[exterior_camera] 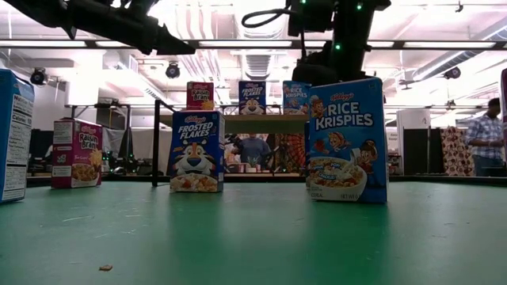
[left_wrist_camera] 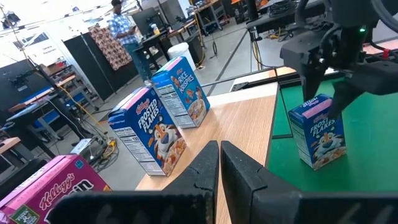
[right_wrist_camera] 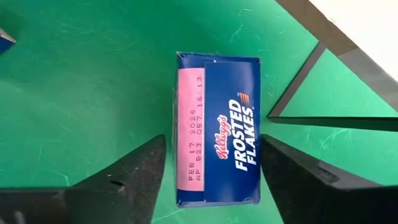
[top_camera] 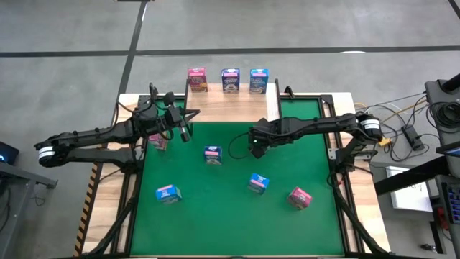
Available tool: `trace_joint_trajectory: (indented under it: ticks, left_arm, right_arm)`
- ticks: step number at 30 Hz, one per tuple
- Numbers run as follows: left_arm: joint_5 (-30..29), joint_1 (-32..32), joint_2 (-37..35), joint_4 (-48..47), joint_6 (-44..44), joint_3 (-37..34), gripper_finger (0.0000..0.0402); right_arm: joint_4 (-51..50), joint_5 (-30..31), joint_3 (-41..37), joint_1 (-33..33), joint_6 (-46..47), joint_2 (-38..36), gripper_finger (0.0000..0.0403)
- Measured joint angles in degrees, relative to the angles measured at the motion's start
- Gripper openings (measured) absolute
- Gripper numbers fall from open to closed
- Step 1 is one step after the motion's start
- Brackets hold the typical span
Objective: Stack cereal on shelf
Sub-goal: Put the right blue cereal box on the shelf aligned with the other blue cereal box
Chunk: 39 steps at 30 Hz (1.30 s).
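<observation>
While a Frosted Flakes box [top_camera: 213, 155] stands mid-mat, well clear of edges, high view: right gripper [top_camera: 256, 147] poised alongside. Right wrist: fingers [right_wrist_camera: 134, 180] spread wide, straddling box [right_wrist_camera: 217, 146], gripping nothing. Next, probably: close, lift toward shelf [top_camera: 230, 104] at far edge. Left gripper [left_wrist_camera: 219, 165] shut, empty.

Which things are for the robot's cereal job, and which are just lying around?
For the job: shelf; three cereal boxes on it; Frosted Flakes box under the open right gripper; other boxes on the mat.
Just lying about: cables; crumb.
</observation>
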Motion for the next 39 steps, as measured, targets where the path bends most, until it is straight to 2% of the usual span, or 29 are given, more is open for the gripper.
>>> trace_joint_trajectory:
  ticks: [8,26,34,39]
  left_arm:
    - [0.0,0.0,0.0,0.0,0.0,0.0,0.0]
    - [0.0,0.0,0.0,0.0,0.0,0.0,0.0]
    - [0.0,0.0,0.0,0.0,0.0,0.0,0.0]
    - [0.0,0.0,0.0,0.0,0.0,0.0,0.0]
  right_arm:
    - [0.0,-0.6,0.0,0.0,0.0,-0.3,0.0189]
    - [0.8,-1.0,0.0,0.0,-0.3,-0.3,0.0154]
    - [0.5,-11.5,5.9,0.0,-5.0,-1.7,0.0154]
    - [0.8,-12.5,13.5,0.0,-12.7,-1.9,0.0153]
